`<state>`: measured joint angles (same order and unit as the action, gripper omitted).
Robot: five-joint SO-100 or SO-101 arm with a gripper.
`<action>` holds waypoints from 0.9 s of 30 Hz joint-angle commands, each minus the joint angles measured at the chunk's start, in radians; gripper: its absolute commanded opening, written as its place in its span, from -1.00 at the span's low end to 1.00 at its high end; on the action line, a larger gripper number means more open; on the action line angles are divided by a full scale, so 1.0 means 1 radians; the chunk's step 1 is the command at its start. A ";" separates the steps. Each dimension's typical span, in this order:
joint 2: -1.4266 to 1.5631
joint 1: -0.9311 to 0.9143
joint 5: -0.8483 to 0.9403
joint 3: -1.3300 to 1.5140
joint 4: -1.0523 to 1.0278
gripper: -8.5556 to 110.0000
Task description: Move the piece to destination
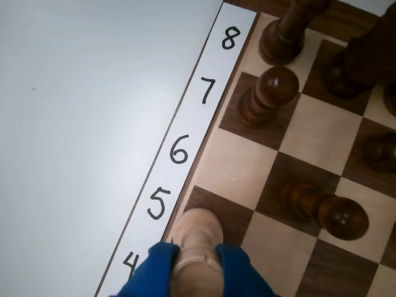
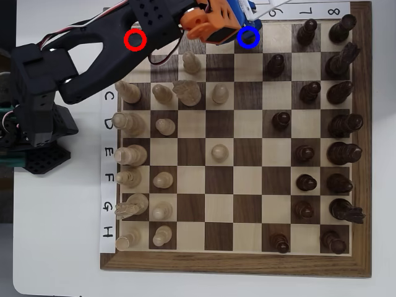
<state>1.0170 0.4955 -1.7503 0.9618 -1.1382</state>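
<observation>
Closest to my wrist camera, the blue fingers (image 1: 238, 269) of the gripper (image 1: 197, 272) are closed snugly on the piece (image 1: 198, 238). It stands over the dark edge square beside the "5" label (image 1: 159, 203). Overhead, I see the blue ring (image 2: 248, 37) there, under the gripper (image 2: 246, 25).
</observation>
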 commanded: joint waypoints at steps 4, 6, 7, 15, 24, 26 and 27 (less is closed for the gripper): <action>0.025 -0.054 -0.566 -0.207 0.011 -0.86; 0.025 -0.063 -0.566 -0.199 0.014 -0.86; 0.025 -0.066 -0.565 -0.193 0.018 -0.86; 0.012 -0.074 -0.557 -0.184 0.031 -0.86; 0.012 -0.044 -0.561 -0.167 0.018 -0.86; 0.012 -0.038 -0.563 -0.163 0.020 -0.86; 0.012 -0.034 -0.563 -0.163 0.023 -0.86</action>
<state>1.0032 0.4587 -1.7503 0.9618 -1.1382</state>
